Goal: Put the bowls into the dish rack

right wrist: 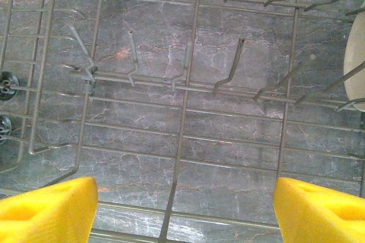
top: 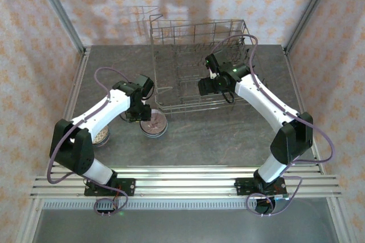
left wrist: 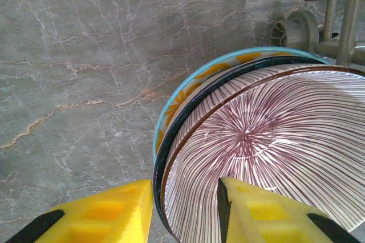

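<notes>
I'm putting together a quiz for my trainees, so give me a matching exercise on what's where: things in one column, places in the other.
1 striped bowl
2 blue-rimmed bowl
3 right gripper
4 left gripper

A open above the dish rack
B innermost of the nest
C astride a bowl rim
D outermost of the nest

Pairs: 1-B, 2-D, 3-A, 4-C

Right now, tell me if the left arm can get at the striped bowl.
Probably yes: the closing left pincer straddles the rim of the striped bowl, with nothing in between.
</notes>
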Robot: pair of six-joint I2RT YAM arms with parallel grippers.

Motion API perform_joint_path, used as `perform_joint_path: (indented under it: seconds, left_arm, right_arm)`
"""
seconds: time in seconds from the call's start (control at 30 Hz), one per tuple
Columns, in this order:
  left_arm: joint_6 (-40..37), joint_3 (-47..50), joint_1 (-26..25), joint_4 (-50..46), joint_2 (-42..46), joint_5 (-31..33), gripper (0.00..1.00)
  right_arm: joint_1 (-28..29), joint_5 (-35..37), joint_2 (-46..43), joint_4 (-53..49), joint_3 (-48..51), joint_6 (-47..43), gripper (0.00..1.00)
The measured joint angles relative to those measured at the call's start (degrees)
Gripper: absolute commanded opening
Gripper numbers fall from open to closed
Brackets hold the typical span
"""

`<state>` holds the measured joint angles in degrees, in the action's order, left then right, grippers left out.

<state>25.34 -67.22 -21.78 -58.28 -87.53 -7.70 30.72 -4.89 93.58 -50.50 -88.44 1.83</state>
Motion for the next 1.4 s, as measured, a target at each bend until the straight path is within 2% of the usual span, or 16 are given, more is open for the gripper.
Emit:
perform_joint_path:
  seconds: [0.13,0.33,0.5,0.93,1.4]
  left_arm:
    - [-0.37,-0.02,0.00,0.85,-0.81,-0.50,0.32]
    - [-1.29,-0.02,0.02,1.14,-1.49,-0.37,0.12]
    - [-1.70,0.31,0.02,1.22,-1.36,-0.72,0.00]
    - [-0.74,2.12,0.00,2.10,5.77,-2.36,0.00]
    - [0.79,4.04,0.00,3.48,8.09,-2.40,0.00]
  right_arm:
    - [0.00,-0.11,0.00,0.00,0.02,0.00,0.80]
    - [0.00,-0.09,0.00,0.02,0.07,0.02,0.80]
    - [0.00,-0.17,0.00,0.04,0.15,0.04,0.79]
    - [1.64,-1.97,-0.09,0.44,0.04,0.72,0.76]
    - [9.51,-4.61,-1.88,0.87,-0.72,0.20,0.69]
